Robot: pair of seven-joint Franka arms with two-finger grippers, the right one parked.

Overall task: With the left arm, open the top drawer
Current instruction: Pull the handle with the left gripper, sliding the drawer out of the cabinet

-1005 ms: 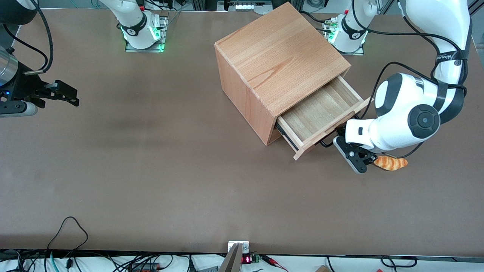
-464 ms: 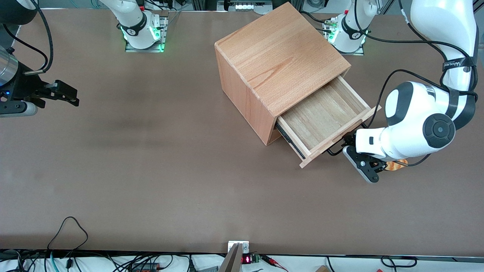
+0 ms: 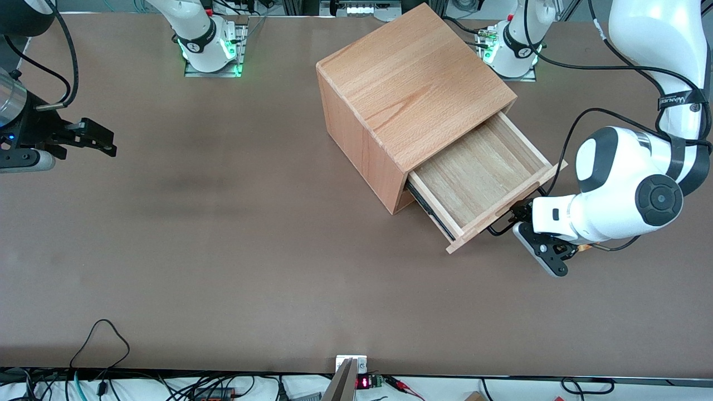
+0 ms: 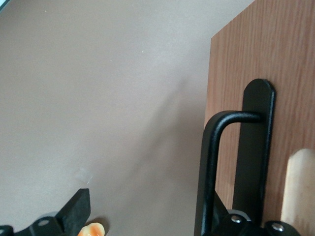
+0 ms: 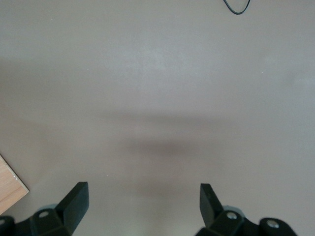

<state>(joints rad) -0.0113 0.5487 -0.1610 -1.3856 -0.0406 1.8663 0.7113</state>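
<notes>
1. You are looking at the top drawer (image 3: 483, 184) standing well out of the beech cabinet (image 3: 409, 94), its bare wooden floor showing and its pale plank front angled toward the working arm's end of the table (image 3: 223, 250).

2. The left arm (image 3: 629, 192) is reaching down just in front of that plank front, its white forearm lying low over the tabletop and a black cable looping above it.

3. The gripper (image 3: 515, 219) is sitting at the black bar handle (image 4: 211, 167), right against the drawer front.

4. In the wrist view you are seeing one dark finger (image 4: 74, 212) standing clear on the table side of the handle, while the other is lying against the drawer front past the bar, so the jaws are spread with the handle between them, apparently hooking it rather than pinching it, though the contact itself is hidden.

5. A small orange, bread-like object (image 4: 91, 229) is peeking out beside the finger in the wrist view; from the front camera it is almost wholly covered by the wrist.
</notes>
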